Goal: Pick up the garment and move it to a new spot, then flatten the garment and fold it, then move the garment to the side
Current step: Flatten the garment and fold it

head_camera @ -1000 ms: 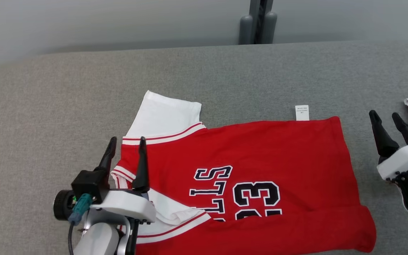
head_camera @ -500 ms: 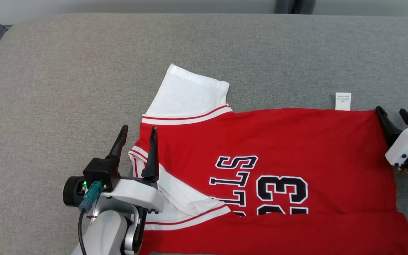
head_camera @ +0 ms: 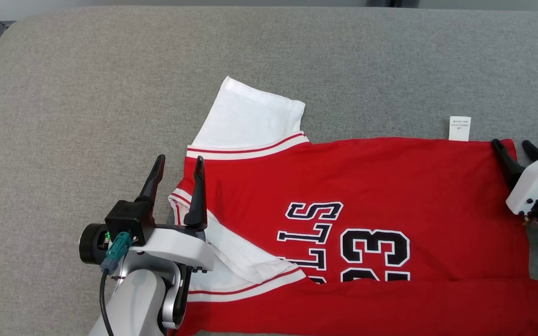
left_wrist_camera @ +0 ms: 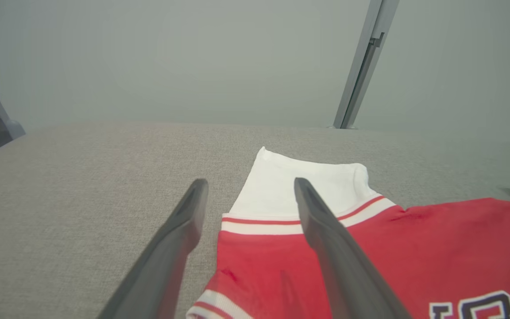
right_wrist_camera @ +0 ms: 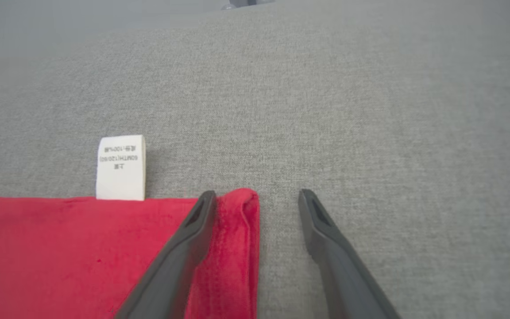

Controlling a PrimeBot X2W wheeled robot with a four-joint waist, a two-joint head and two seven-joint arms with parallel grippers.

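The red garment (head_camera: pixel 390 196), laid across the lower centre of the grey surface (head_camera: pixel 87 93), has the open left fingers (head_camera: pixel 198 191) hovering above its left shoulder and is straddled at its upper-right corner by the open right fingers (head_camera: pixel 505 158), a fold apparently being prepared, for which both edges must first be pinched.

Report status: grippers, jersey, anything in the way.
Left gripper open above shoulder edge; right gripper open astride hem corner. Red jersey flat on grey table, near edge folded over, unheld. Care label lies beside right gripper.

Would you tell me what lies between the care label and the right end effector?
The jersey's red edge and bare grey padding, in the right wrist view.
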